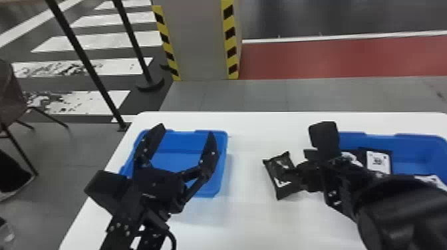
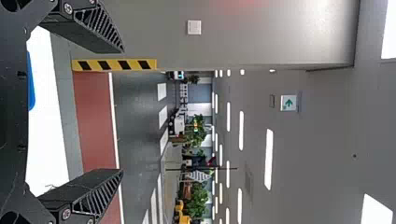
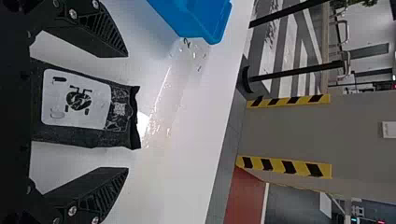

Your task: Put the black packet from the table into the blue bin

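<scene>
In the head view, the black packet (image 1: pixel 280 177) is on the white table between two blue bins, with my right gripper (image 1: pixel 311 174) right at its right side. From the right wrist, the packet (image 3: pixel 77 100) shows its white label between the widely spread fingers of my right gripper (image 3: pixel 127 112), with a gap on either side. My left gripper (image 1: pixel 186 129) stands open over the left blue bin (image 1: pixel 218 190); its fingers are also apart, holding nothing, in the left wrist view, where the gripper (image 2: pixel 123 111) faces the hall.
The right blue bin (image 1: pixel 412 138) holds black packets with white labels, partly behind my right arm. White table surface (image 1: pixel 252 212) lies between the bins. Beyond the table are a pillar (image 1: pixel 203 43) with striped edges and black posts; a chair stands at the far left.
</scene>
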